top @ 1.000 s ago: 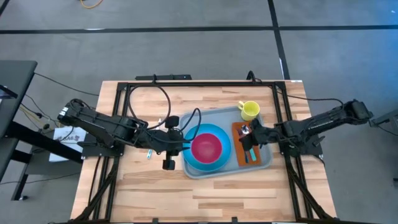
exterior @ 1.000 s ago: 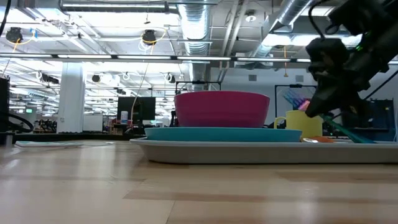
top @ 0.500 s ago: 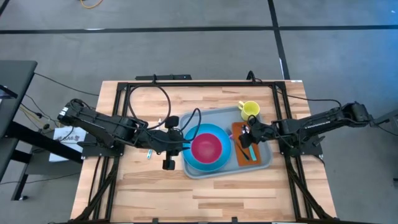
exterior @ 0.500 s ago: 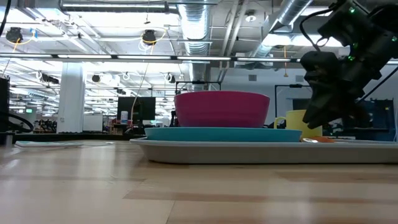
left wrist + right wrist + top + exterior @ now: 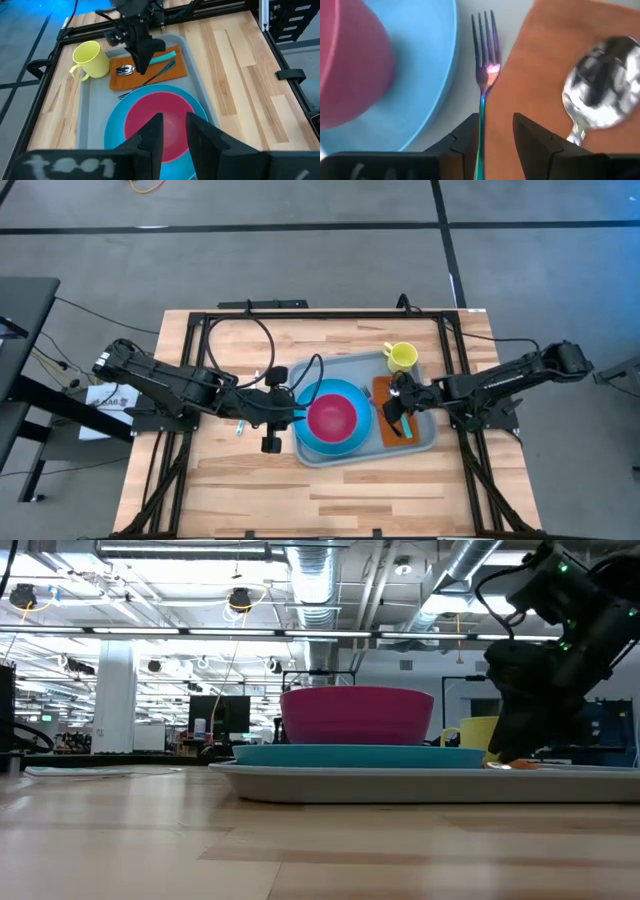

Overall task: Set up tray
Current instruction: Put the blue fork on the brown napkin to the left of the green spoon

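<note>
The pale grey-blue tray (image 5: 350,365) lies mid-table and carries a blue plate (image 5: 345,392) with a pink bowl (image 5: 332,418), a yellow mug (image 5: 401,357) and an orange napkin (image 5: 545,75). A spoon (image 5: 597,92) rests on the napkin. A fork (image 5: 484,65) lies along the napkin's plate-side edge. My right gripper (image 5: 496,137) hovers open over the fork's handle, which runs close beside one finger; I cannot tell if they touch. My left gripper (image 5: 172,135) is open at the plate's left side, with nothing between its fingers.
Black frame rails (image 5: 190,360) border the table's left, far and right sides. A cable (image 5: 262,340) loops over the wood behind my left arm. Bare wood (image 5: 300,490) lies between the tray and the near edge.
My right gripper has let go of the fork. Its teal handle, which slanted below the fingers in the low view, has dropped flat onto the tray. The gripper has moved slightly down.
</note>
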